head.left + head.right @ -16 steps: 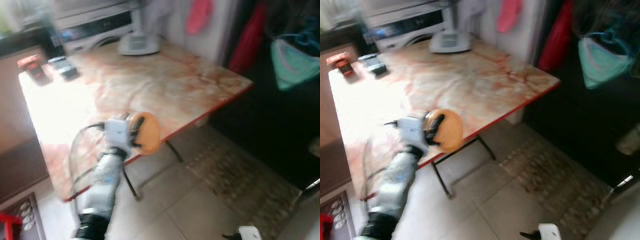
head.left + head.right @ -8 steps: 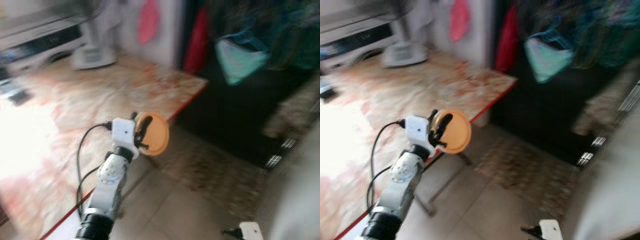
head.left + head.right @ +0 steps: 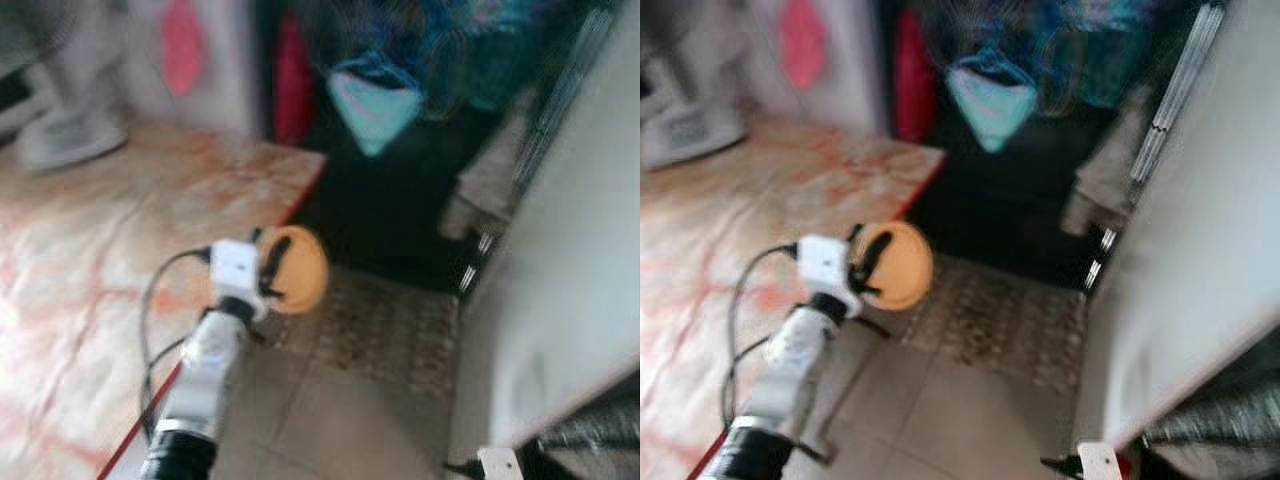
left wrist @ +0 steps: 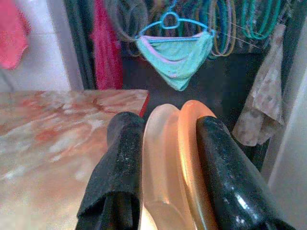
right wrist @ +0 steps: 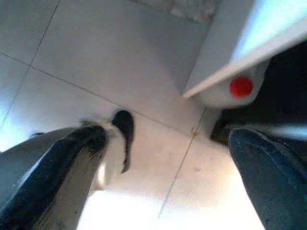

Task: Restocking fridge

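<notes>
My left gripper is raised in front of me, shut on a round orange plastic dish held on edge. In the left wrist view the black fingers clamp the dish, which shows a pale half and an orange half pressed together. A tall white panel, apparently an open door, stands at the right. My right gripper hangs low over the floor tiles, its fingers spread wide with nothing between them, near the white panel's bottom corner with a red dot.
A marble-patterned table with a red edge lies to the left under my left arm. A patterned mat covers the floor ahead. A teal garment on a hanger and red cloth hang in a dark opening behind.
The camera has swung to the right: the table has slid left and the white panel has come into view. My left gripper still holds the orange dish.
</notes>
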### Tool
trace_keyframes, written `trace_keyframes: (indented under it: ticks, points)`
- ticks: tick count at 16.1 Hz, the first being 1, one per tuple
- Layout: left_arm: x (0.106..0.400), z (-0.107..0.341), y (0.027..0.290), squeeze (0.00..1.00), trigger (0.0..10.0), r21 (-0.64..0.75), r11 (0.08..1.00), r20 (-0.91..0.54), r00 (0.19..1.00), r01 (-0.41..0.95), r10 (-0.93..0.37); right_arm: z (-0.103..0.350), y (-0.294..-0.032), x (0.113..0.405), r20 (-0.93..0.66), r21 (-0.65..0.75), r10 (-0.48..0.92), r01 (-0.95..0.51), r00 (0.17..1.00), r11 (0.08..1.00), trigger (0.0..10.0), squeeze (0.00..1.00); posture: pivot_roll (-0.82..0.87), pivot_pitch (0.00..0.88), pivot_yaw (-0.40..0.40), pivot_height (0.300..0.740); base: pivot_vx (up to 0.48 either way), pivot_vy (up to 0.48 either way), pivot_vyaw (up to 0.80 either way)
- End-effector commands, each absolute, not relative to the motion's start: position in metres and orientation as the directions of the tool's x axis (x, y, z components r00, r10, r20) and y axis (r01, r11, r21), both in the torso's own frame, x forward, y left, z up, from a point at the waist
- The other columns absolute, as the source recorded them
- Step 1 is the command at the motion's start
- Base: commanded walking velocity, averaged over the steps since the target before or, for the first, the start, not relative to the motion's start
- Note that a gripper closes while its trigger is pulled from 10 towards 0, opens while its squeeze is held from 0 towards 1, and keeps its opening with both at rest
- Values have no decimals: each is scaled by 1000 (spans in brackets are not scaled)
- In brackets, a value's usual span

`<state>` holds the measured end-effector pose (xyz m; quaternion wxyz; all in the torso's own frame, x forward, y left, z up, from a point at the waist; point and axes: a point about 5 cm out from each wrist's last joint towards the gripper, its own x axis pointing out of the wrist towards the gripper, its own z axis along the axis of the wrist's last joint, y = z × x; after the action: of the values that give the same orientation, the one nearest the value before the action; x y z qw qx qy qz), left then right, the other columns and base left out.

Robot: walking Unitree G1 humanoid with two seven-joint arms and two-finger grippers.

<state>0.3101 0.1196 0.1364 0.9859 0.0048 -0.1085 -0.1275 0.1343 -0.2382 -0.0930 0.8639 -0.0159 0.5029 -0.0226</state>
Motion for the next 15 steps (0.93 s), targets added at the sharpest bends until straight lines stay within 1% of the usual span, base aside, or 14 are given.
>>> trace_keyframes:
  ticks: [1, 15]
  points:
    - [311, 142, 111, 0, 10000, 18, 960, 235, 932, 280, -276, -94, -239, 131, -875, -51, -58, 26, 481, 998, 10000, 0, -83, 0, 68, 740, 0, 0, -756]
    - [312, 140, 112, 0, 10000, 16, 961, 232, 934, 275, -271, -94, -240, 131, -877, -57, -59, 17, 477, 998, 10000, 0, -82, 0, 64, 740, 0, 0, -755]
